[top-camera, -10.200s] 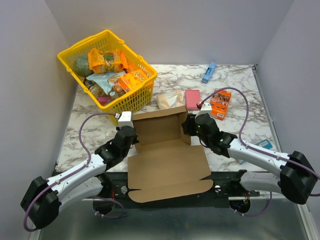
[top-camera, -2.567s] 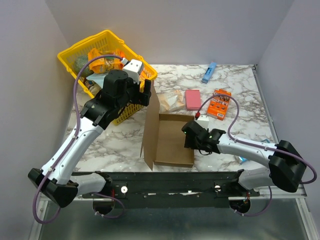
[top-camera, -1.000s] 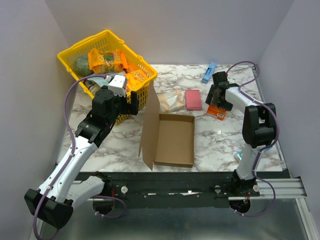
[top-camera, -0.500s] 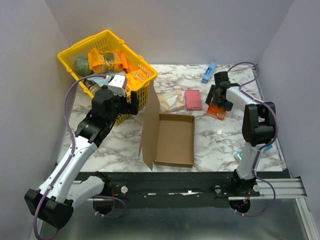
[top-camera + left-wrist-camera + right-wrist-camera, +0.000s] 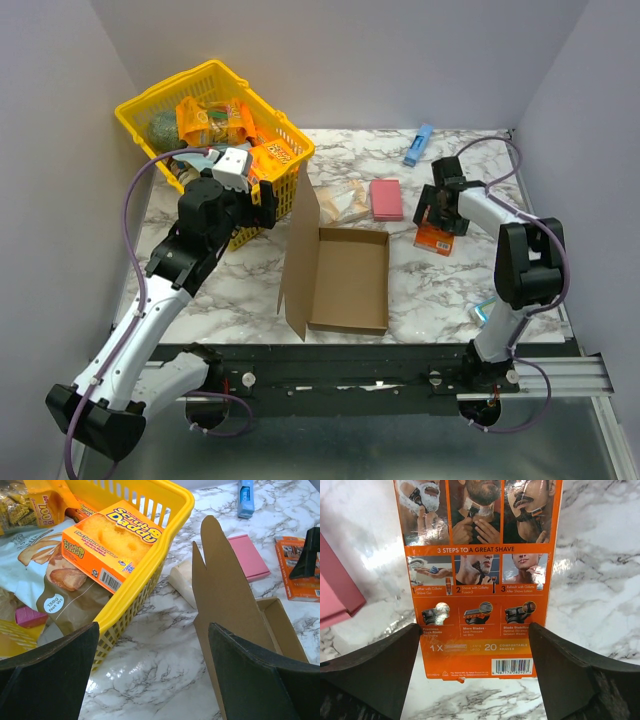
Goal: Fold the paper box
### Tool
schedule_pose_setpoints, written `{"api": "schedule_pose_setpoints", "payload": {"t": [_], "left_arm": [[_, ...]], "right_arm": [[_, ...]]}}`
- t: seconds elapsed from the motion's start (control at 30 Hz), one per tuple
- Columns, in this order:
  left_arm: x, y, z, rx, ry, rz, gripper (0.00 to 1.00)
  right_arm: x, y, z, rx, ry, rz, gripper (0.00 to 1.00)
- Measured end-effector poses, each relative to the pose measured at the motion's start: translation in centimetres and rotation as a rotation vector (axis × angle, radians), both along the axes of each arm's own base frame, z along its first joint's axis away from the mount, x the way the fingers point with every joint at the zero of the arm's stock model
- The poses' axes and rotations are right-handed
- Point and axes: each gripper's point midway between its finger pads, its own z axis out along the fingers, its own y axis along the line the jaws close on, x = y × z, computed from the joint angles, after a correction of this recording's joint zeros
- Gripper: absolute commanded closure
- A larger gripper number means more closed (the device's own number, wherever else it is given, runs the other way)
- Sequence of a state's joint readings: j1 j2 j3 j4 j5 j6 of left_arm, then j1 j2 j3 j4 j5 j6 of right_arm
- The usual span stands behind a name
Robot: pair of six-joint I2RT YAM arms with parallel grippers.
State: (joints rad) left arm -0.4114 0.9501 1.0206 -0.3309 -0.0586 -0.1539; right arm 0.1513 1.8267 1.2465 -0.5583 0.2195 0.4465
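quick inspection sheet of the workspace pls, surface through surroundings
surface: white marbled table, glossy
job's things: paper box, tray formed, lid flap upright on its left side, not closed
clutter: yellow basket holding snack bags and a Scrub Daddy box; wrapped packet, pink flat item, blue item, orange razor box
grippers: left gripper open, empty, beside the basket; right gripper open over the orange razor box
cables: left purple cable and right purple cable loop free
surroundings: grey walls on three sides; black rail at the near edge
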Motion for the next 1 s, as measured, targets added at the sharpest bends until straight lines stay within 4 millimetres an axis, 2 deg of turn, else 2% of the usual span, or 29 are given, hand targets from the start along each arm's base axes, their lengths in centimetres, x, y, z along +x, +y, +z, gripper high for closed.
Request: {"api": "schedule_pose_setpoints", "payload": {"t": [0.17,0.3,0.37,0.43,0.53,0.63,0.73,0.83,0.9,1.0], "left_arm": [[-0.2,0.1,0.4,-0.005,-0.011,-0.003,0.01],[-0.3,0.1,0.6,-0.007,-0.016,-0.003,0.01],[-0.4,0.2,0.4,-0.003,-0.009,0.000,0.01],[-0.5,0.4,0.6,0.005,0.000,0.007,0.01],[-0.4,0.3,2.8,-0.002,-0.024,0.009,0.02],[-0.5,-0.3,6.5,-0.028,-0.090,0.002,0.02],[-0.8,-1.3,10.0,-0.055,-0.150,-0.022,0.02],[-1.1,-3.0,12.3,-0.074,-0.182,-0.060,0.03],[-1.4,-5.5,13.2,-0.085,-0.181,-0.112,0.03],[-2.3,-11.4,13.2,-0.100,-0.151,-0.245,0.03]], "right_arm": [[-2.2,1.1,0.0,-0.001,0.013,0.042,0.03],[-5.1,1.9,0.2,0.020,0.039,0.075,0.00],[-6.3,1.9,0.9,0.023,0.057,0.085,0.00],[-6.5,1.9,2.0,0.026,0.050,0.092,0.00],[-5.4,2.1,4.5,0.036,-0.002,0.100,0.00],[-3.8,1.9,6.7,0.041,-0.064,0.104,0.00],[-2.7,1.0,6.8,0.035,-0.066,0.090,0.00],[-2.6,-0.2,4.9,0.030,-0.008,0.068,0.00],[-3.0,-0.7,3.5,0.042,0.030,0.056,0.00],[-3.9,-1.4,2.2,0.067,0.070,0.039,0.00]]}}
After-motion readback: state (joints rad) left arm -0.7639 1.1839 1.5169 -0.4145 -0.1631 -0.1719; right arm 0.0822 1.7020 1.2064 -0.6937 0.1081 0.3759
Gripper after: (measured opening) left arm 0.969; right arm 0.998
